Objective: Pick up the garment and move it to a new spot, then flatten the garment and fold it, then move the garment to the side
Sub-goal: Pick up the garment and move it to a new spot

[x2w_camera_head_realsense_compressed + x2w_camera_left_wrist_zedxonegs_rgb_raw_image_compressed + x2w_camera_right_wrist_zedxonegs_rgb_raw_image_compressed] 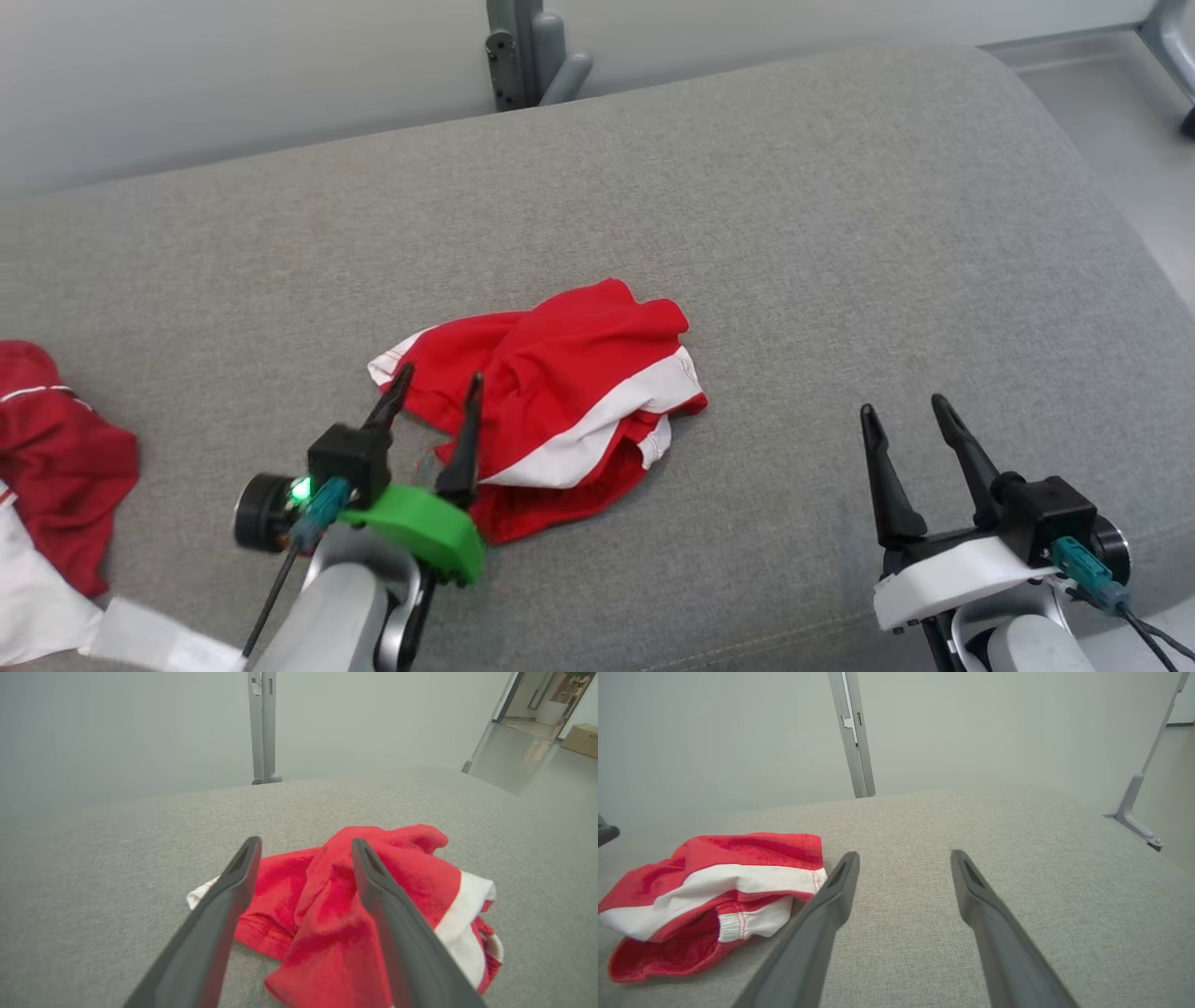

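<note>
A red garment (560, 392) with a white band lies crumpled in the middle of the grey cushion (794, 233). My left gripper (439, 385) is open, its two dark fingers raised just over the garment's near-left edge, nothing between them. In the left wrist view the garment (336, 905) lies beneath and beyond the spread left gripper (306, 844). My right gripper (901, 406) is open over bare cushion, well to the right of the garment. In the right wrist view the garment (714, 896) lies left of the right gripper (905, 856).
A second red and white cloth (47, 467) lies at the cushion's left edge. A grey metal post (527, 51) stands behind the cushion against a pale wall. Bare floor (1111, 121) shows at the far right.
</note>
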Available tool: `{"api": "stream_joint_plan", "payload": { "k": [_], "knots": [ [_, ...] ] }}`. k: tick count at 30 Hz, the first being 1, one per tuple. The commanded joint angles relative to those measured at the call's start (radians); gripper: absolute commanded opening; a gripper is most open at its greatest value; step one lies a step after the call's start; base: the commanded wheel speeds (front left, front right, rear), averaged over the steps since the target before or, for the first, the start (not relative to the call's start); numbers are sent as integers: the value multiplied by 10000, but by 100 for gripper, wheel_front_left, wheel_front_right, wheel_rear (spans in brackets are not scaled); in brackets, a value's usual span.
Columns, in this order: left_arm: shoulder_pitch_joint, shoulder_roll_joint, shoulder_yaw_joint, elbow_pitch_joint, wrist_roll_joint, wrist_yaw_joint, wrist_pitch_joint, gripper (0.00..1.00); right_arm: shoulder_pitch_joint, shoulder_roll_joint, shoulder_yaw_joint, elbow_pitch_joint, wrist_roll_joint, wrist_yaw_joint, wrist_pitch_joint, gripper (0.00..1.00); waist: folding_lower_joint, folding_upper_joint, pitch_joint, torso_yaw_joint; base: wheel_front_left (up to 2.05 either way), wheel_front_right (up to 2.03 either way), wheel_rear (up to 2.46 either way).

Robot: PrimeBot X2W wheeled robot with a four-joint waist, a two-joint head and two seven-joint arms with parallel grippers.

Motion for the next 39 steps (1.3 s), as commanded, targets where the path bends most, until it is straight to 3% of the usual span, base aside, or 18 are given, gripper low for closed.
{"api": "stream_joint_plan", "payload": {
  "k": [1,6,12,19,25,39],
  "knots": [
    [505,218,144,-405,156,191,-69,100,206,-12,-156,-181,-172,-5,-31,100,0,0,-508,532,0,0,0],
    [2332,829,994,-2343,496,661,-80,100,478,-229,-493,-758,-554,-5,-31,100,0,0,-800,1222,0,0,0],
    [3649,1004,1894,-2977,734,639,-82,100,694,-438,-745,-859,-751,-5,-31,100,0,0,-900,1824,0,0,0],
    [4522,695,2940,-2743,924,-133,-74,100,985,-479,-1130,-526,-929,-5,-31,100,0,0,-1089,2375,0,0,0],
    [4795,297,3852,-2707,1153,-665,-74,100,1193,-405,-1305,-382,-1021,-5,-31,100,0,0,-1233,2443,0,0,0],
    [4631,-144,4503,-2411,1716,-1185,-75,100,1144,-301,-1212,-190,-969,-5,-31,100,0,0,-1222,2335,0,0,0]
  ]
}}
